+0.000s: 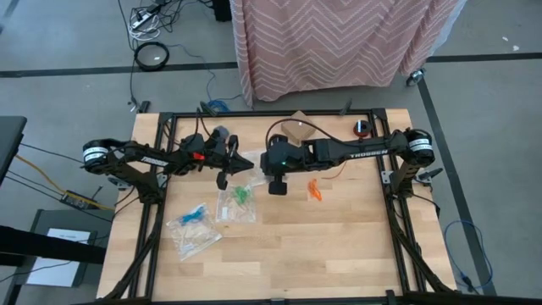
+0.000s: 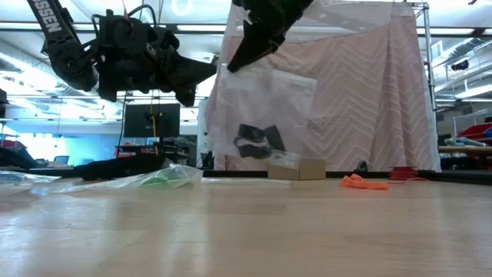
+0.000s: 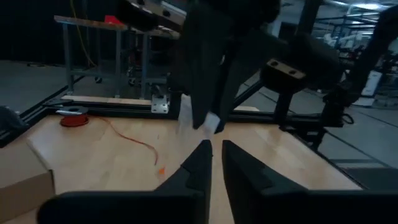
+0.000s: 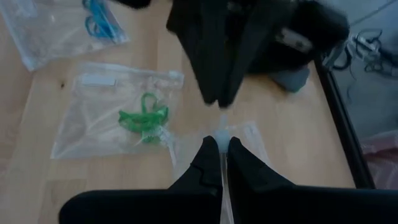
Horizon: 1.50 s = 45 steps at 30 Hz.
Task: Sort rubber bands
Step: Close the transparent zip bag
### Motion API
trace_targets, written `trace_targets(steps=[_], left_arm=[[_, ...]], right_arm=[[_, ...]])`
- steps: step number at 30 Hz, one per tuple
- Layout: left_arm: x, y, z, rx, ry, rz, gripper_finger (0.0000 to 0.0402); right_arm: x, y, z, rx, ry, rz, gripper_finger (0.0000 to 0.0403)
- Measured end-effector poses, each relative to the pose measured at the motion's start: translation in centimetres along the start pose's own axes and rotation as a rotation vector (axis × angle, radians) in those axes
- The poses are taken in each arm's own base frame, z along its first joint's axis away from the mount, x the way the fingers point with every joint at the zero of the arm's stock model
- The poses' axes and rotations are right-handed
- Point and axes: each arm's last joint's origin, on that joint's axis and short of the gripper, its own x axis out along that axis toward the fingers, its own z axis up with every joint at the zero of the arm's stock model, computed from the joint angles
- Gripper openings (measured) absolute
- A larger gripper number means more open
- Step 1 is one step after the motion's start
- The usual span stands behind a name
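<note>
A clear zip bag (image 2: 270,100) with black rubber bands (image 2: 257,141) in its lower part hangs over the middle of the table from my right gripper (image 4: 221,148), which is shut on it. My left gripper (image 3: 216,160) points level at the bag's top from the table's left. Its fingers stand a narrow gap apart with nothing between them. Green rubber bands (image 4: 144,118) lie in a second clear bag flat on the table, and blue ones (image 1: 195,215) in a third. Loose orange bands (image 2: 364,182) lie on the wood to the right. My right gripper pinches the hanging bag's top edge (image 4: 222,126) between its two fingers, which slant down from the table's right side. The bag hangs below the fingers, clear of the table, with the black bands low inside it.
A small cardboard box (image 2: 300,169) and a red spool (image 2: 404,173) stand near the far edge. A pink patterned cloth (image 1: 339,42) hangs beyond the table. The bags of green and blue bands lie left of centre; bare wood (image 1: 339,254) stretches toward the near edge.
</note>
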Motion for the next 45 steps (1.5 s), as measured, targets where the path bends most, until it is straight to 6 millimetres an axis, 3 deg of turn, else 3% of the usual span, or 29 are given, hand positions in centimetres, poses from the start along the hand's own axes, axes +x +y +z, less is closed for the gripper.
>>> trace_targets(steps=[8,20,45], left_arm=[[0.0,-0.3,0.6,0.016,-0.051,-0.061,0.0077],[0.0,-0.2,0.7,-0.012,-0.058,-0.030,0.0078],[0.0,-0.4,1.2,-0.015,-0.100,-0.072,0.0078]], right_arm=[[0.0,0.0,0.3,-0.002,-0.028,0.007,0.0000],[-0.1,0.2,1.1,-0.008,-0.114,0.025,0.0000],[-0.1,0.2,1.1,-0.016,-0.114,0.035,0.0000]])
